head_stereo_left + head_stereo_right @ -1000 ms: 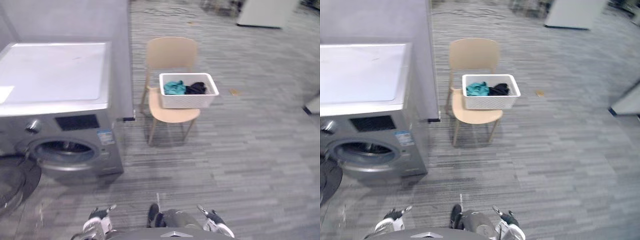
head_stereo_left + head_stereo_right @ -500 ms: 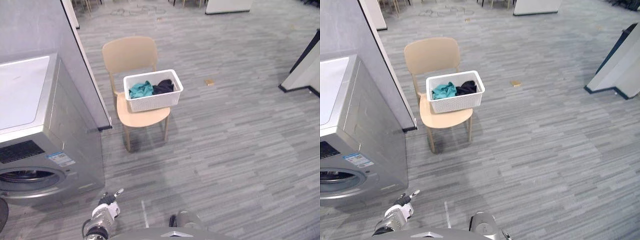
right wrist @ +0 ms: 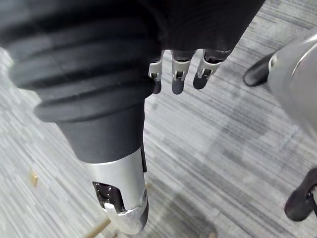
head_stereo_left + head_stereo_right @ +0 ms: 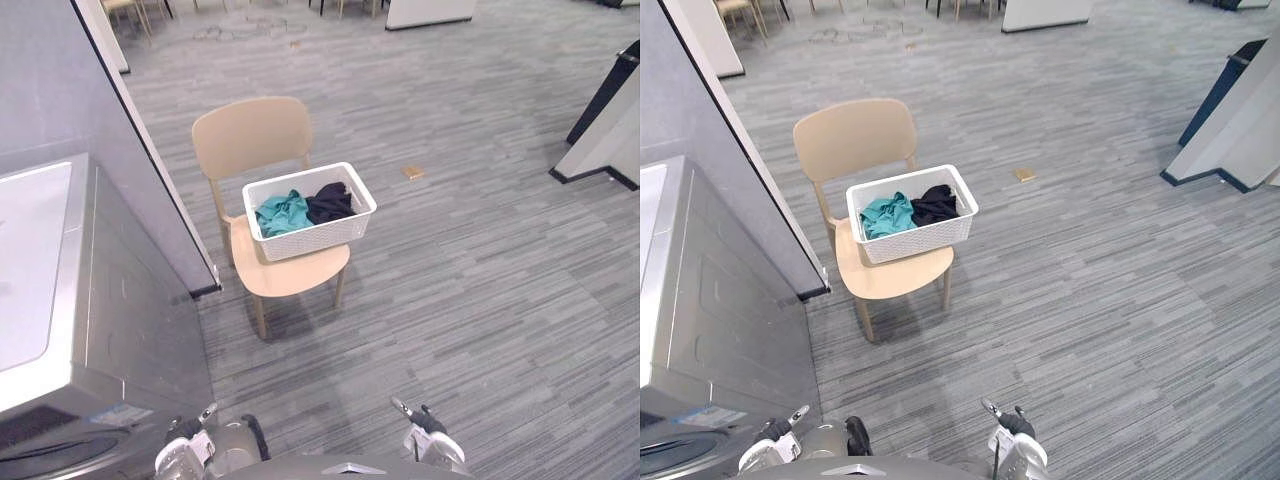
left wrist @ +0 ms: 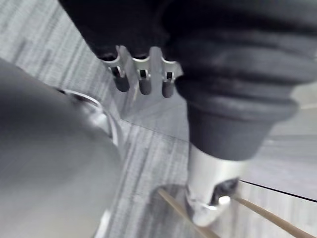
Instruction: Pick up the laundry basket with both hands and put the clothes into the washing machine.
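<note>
We see a white, lattice-patterned laundry basket, a teal garment, a black garment and a beige chair. The floor is grey-streaked and the washing machine silver-grey.

This is an open, lab-like hall. Grey striped carpet spreads wide, and a washing machine stands beside a partition wall.

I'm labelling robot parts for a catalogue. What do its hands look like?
The left hand and right hand match: silver fingers with dark tips, a silver thumb set apart, and a dark ribbed cover over the back of the hand and the wrist.
</note>
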{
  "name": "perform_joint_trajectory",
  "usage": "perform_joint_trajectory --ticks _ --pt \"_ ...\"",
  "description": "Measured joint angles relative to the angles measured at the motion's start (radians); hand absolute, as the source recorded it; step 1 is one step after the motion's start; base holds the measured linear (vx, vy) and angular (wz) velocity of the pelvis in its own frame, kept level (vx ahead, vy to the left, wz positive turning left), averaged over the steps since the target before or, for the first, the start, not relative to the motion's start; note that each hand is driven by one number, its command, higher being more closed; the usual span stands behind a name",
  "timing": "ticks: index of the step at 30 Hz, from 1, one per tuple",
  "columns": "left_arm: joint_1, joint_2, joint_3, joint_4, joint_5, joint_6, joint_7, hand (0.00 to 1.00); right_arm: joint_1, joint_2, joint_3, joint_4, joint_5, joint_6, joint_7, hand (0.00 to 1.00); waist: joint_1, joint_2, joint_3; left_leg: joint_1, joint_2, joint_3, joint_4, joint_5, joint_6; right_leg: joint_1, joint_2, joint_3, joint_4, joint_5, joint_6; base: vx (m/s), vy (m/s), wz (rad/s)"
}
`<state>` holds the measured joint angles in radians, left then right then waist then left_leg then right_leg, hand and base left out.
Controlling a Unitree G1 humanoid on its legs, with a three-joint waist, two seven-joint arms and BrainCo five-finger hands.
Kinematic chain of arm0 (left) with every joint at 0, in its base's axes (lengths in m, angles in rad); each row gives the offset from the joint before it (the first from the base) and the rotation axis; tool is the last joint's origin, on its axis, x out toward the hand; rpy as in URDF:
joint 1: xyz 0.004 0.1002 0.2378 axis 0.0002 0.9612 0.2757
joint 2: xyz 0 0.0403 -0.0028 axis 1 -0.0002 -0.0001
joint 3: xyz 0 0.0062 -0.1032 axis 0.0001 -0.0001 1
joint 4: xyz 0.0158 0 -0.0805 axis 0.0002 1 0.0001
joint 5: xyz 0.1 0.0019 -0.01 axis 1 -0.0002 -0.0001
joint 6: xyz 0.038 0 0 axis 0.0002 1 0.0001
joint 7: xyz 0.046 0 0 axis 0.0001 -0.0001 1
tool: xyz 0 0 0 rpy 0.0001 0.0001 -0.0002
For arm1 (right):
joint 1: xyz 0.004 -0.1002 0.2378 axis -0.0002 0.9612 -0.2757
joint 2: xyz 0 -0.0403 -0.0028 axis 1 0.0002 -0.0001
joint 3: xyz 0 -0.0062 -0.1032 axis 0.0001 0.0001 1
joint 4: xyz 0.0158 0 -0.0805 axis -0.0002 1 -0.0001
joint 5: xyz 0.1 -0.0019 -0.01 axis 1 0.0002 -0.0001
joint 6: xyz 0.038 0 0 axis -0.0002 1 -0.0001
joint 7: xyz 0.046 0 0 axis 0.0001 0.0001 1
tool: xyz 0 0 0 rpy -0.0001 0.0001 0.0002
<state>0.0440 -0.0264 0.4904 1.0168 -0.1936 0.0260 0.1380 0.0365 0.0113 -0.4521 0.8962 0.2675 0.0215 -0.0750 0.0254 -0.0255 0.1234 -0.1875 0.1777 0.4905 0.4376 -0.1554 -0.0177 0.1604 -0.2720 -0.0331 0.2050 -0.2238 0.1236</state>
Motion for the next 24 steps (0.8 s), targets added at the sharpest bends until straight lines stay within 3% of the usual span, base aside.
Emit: perform_joint_trajectory --ticks 2,4,5,6,7,9,11,12,13,14,15,16,17,19,22,24 --pt "-0.002 0.014 -0.019 0.027 -0.001 0.000 0.007 0.00 0.003 -0.012 -0.040 0.056 0.000 -0.007 0.000 0.00 -0.011 -0.014 -0.008 0.042 -0.058 -0.001 -0.012 -0.036 0.019 -0.001 -0.045 0.021 0.075 0.015 0.007 0.40 0.315 0.31" --pt "-0.010 0.037 -0.096 0.049 -0.001 0.016 -0.012 0.00 0.009 -0.022 -0.081 0.118 0.000 -0.004 0.001 0.00 -0.021 -0.013 -0.008 0.101 -0.098 -0.013 -0.050 -0.052 0.028 -0.082 -0.068 0.050 0.319 0.068 0.034 0.45 0.254 0.40" --pt "-0.016 0.046 -0.132 0.056 -0.002 0.015 -0.008 0.00 0.021 -0.022 -0.092 0.143 0.000 -0.003 0.002 0.00 -0.033 -0.012 -0.007 0.143 -0.115 -0.027 -0.089 -0.051 0.031 -0.157 -0.067 0.079 0.500 0.148 0.050 0.42 0.119 0.43" --pt "-0.025 0.052 -0.160 0.056 -0.002 0.015 -0.006 0.00 0.038 -0.016 -0.106 0.148 0.002 0.004 0.002 0.00 -0.046 -0.010 0.000 0.184 -0.120 -0.038 -0.119 -0.051 0.031 -0.235 -0.051 0.112 0.681 0.152 0.070 0.33 0.040 0.39" --pt "-0.026 0.055 -0.172 0.056 -0.001 0.015 -0.005 0.00 0.043 -0.017 -0.111 0.145 0.001 0.004 0.002 0.00 -0.052 -0.011 0.008 0.210 -0.121 -0.045 -0.133 -0.051 0.031 -0.268 -0.037 0.118 0.759 0.142 0.076 0.29 -0.031 0.23" --pt "-0.025 0.059 -0.189 0.056 0.000 0.016 -0.004 0.00 0.065 -0.025 -0.109 0.138 0.001 0.004 0.001 0.00 -0.059 -0.006 0.025 0.286 -0.117 -0.050 -0.181 -0.047 0.025 -0.369 -0.032 0.079 0.891 0.085 0.058 0.23 -0.069 0.06" --pt "-0.043 0.046 -0.185 0.052 0.006 0.016 0.002 0.00 0.098 -0.011 -0.109 0.097 0.002 0.004 0.001 0.00 -0.064 -0.001 0.029 0.330 -0.082 -0.051 -0.196 -0.041 0.014 -0.480 -0.048 0.031 0.836 0.020 0.023 0.24 -0.178 0.09" --pt "-0.049 0.040 -0.180 0.052 0.013 0.016 0.003 0.00 0.108 -0.007 -0.109 0.088 0.003 0.004 0.001 0.00 -0.067 0.001 0.030 0.336 -0.068 -0.053 -0.194 -0.039 0.010 -0.496 -0.049 0.028 0.786 0.015 0.023 0.23 -0.291 0.24" --pt "-0.056 0.029 -0.177 0.050 0.024 0.016 0.004 0.00 0.113 -0.002 -0.107 0.065 0.004 0.004 0.000 0.00 -0.073 0.003 0.030 0.344 -0.039 -0.056 -0.188 -0.039 -0.018 -0.502 -0.045 0.027 0.646 0.018 0.027 0.21 -0.362 0.36" --pt "-0.058 0.020 -0.160 0.046 0.037 0.016 0.005 0.00 0.131 0.003 -0.102 0.057 0.004 0.003 0.000 0.00 -0.077 -0.005 0.030 0.350 -0.014 -0.063 -0.177 -0.054 -0.074 -0.474 -0.038 0.028 0.443 0.093 0.022 0.21 -0.386 0.37" --pt "-0.058 0.024 -0.142 0.037 0.051 0.016 0.006 0.00 0.145 0.014 -0.101 0.057 0.005 0.003 -0.001 0.00 -0.075 -0.030 0.028 0.360 -0.019 -0.069 -0.177 -0.061 -0.097 -0.454 -0.044 0.040 0.328 0.216 0.003 0.22 -0.435 0.29" --pt "-0.064 0.016 -0.104 0.035 0.068 0.016 0.010 0.00 0.144 0.022 -0.095 0.065 0.009 0.004 -0.001 0.00 -0.070 -0.047 0.030 0.378 0.002 -0.082 -0.174 -0.081 -0.149 -0.399 -0.029 0.071 0.263 0.138 0.072 0.22 -0.437 0.10" --pt "-0.069 -0.027 -0.091 0.037 0.084 0.017 0.009 0.00 0.139 -0.001 -0.080 0.054 0.014 0.001 -0.002 0.00 -0.074 0.007 0.032 0.363 0.055 -0.082 -0.177 -0.078 -0.154 -0.397 0.017 0.043 0.250 0.135 0.055 0.23 -0.446 0.11" --pt "-0.075 -0.058 -0.080 0.043 0.101 0.020 0.003 0.00 0.137 -0.014 -0.079 0.019 0.021 0.000 -0.002 0.00 -0.086 0.034 0.031 0.366 0.068 -0.085 -0.199 -0.040 -0.153 -0.401 0.022 0.012 0.285 0.098 0.048 0.13 -0.289 0.34" --pt "-0.066 -0.061 -0.070 0.033 0.109 0.020 0.011 0.00 0.162 -0.017 -0.040 -0.131 0.020 0.006 -0.006 0.00 -0.084 0.035 0.030 0.384 0.077 -0.096 -0.233 -0.011 -0.183 -0.382 0.013 -0.037 0.333 0.052 0.044 0.03 -0.166 0.49" --pt "-0.053 -0.068 -0.068 0.014 0.097 0.018 0.024 0.00 0.219 -0.016 0.047 -0.437 -0.001 0.004 -0.026 0.00 -0.084 0.033 0.030 0.382 0.077 -0.100 -0.245 -0.007 -0.191 -0.373 0.010 -0.048 0.320 0.053 0.046 -0.04 -0.034 0.17"
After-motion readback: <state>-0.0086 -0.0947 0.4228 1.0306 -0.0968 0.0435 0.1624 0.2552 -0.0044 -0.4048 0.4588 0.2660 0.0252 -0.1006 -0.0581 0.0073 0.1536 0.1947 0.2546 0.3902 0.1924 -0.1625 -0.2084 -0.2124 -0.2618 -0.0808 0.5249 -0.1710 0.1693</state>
